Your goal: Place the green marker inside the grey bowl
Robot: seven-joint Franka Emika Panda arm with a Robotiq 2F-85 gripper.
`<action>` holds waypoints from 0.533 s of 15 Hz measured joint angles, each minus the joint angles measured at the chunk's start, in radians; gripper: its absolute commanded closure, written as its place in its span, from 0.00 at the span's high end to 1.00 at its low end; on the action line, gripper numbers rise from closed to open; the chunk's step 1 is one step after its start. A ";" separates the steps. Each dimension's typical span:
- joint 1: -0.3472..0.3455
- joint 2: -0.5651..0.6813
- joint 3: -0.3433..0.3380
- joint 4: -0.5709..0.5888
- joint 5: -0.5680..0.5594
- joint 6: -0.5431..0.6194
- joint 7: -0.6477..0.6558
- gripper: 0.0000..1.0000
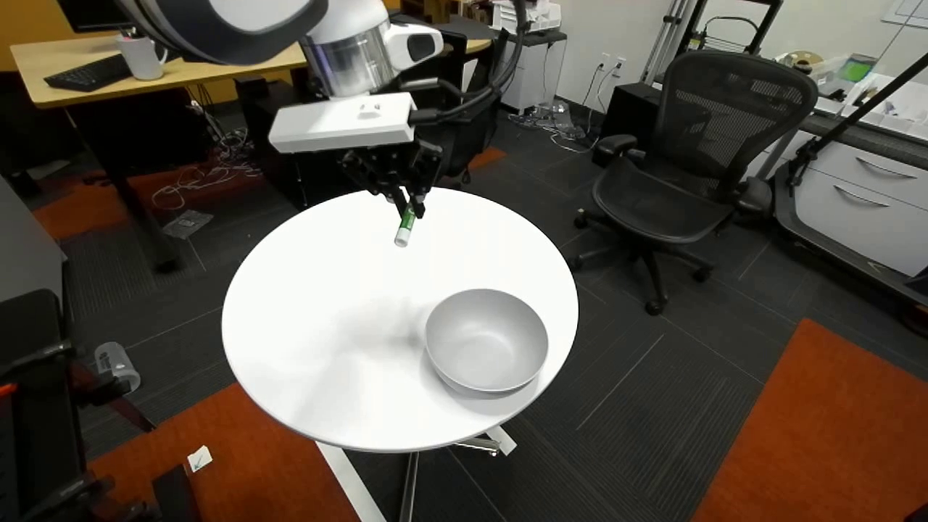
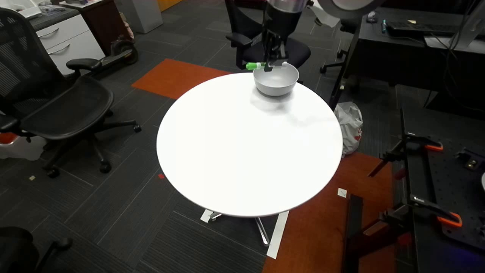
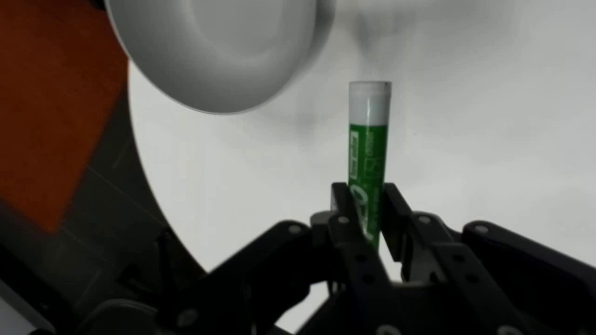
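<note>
The grey bowl (image 1: 484,341) stands upright on a round white table near its edge. It also shows in an exterior view (image 2: 276,82) and, cut off by the top edge, in the wrist view (image 3: 219,79). My gripper (image 1: 410,206) is shut on the green marker (image 1: 405,230) and holds it above the table, apart from the bowl. In the wrist view, the fingertips (image 3: 364,197) press on both sides of the marker (image 3: 368,153), whose white end points away from the gripper. The bowl lies to the upper left of the marker there. In an exterior view, the marker's bright green end (image 2: 251,66) sticks out beside the gripper (image 2: 273,67).
The round white table (image 1: 312,319) holds the bowl close to its rim. A black mesh chair (image 1: 674,159) stands beside the table. A dark bench with clamps (image 2: 428,182) is near another side. A wooden desk (image 1: 43,58) stands behind.
</note>
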 measured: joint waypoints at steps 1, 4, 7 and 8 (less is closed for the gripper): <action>-0.002 -0.016 -0.021 0.002 -0.001 0.000 0.024 0.05; -0.017 -0.028 -0.069 0.023 -0.001 0.000 0.098 0.05; -0.041 -0.018 -0.087 0.042 0.012 0.000 0.156 0.05; -0.049 -0.010 -0.090 0.049 0.018 0.000 0.176 0.05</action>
